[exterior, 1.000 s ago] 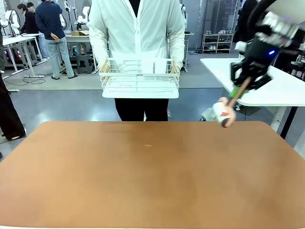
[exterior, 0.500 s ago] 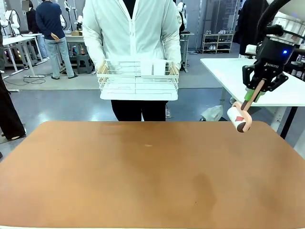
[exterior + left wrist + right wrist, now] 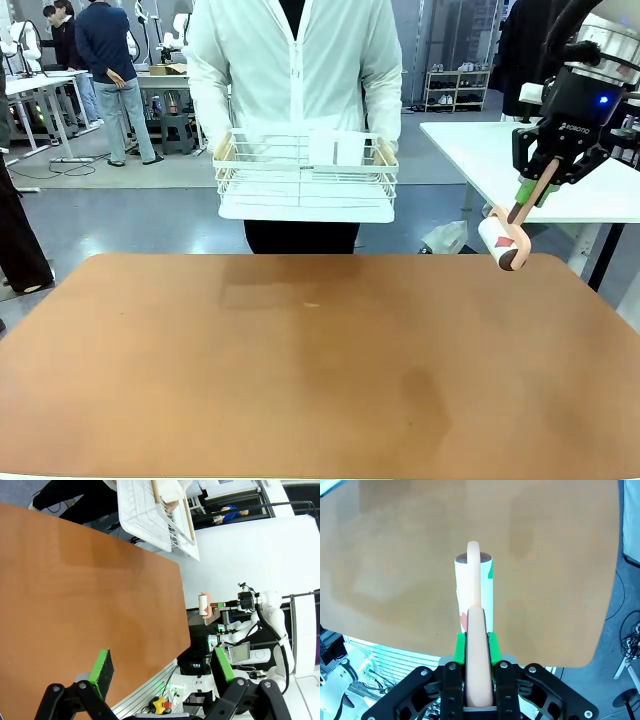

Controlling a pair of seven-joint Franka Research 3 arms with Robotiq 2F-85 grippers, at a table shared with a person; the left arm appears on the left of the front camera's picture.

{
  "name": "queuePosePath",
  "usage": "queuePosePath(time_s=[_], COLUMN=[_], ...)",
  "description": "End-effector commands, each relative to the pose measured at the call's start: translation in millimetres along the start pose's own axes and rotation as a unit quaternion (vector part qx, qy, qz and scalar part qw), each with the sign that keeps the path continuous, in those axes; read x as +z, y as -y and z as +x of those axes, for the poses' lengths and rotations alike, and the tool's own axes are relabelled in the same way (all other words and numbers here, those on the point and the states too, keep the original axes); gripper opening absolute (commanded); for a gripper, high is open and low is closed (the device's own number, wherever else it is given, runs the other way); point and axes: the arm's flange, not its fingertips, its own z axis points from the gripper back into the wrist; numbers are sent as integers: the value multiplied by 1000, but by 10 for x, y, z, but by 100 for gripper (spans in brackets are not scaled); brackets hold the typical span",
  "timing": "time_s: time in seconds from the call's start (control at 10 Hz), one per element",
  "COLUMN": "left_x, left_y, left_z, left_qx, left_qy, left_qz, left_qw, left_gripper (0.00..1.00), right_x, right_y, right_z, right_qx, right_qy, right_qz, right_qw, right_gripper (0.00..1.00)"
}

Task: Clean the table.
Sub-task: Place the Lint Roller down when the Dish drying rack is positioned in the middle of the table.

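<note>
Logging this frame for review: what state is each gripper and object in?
right gripper: shut on the lint roller's handle.
left gripper: open, holding nothing.
lint roller: hanging roll-end down, off the table.
table: untouched by the roller.
white wire rack: held level by the person, beyond the far edge.

A white-topped table (image 3: 480, 160) stood on a glossy grey floor (image 3: 120, 220). Behind that table, a low shelf unit (image 3: 455, 90) held shoes (image 3: 470, 68). Far to its left, people (image 3: 108, 50) stood by cluttered work tables (image 3: 40, 85), with cables (image 3: 75, 160) trailing nearby.
</note>
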Motion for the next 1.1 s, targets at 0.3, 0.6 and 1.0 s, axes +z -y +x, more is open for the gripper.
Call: queuePosePath(time_s=[0.3, 0.6, 1.0], left_x=[28, 28, 28], left_y=[7, 7, 7], left_z=[-6, -6, -6], left_qx=[-6, -6, -6], left_qy=[2, 2, 2], left_qz=[-11, -11, -11], left_qw=[1000, 1000, 1000], left_gripper=[100, 100, 100], right_x=[12, 12, 12], right_y=[-5, -5, -5], right_z=[-27, -27, -27], right_qx=[0, 0, 0], right_qy=[0, 0, 0], right_qz=[0, 0, 0], right_qw=[1000, 1000, 1000], right_gripper=[21, 21, 21])
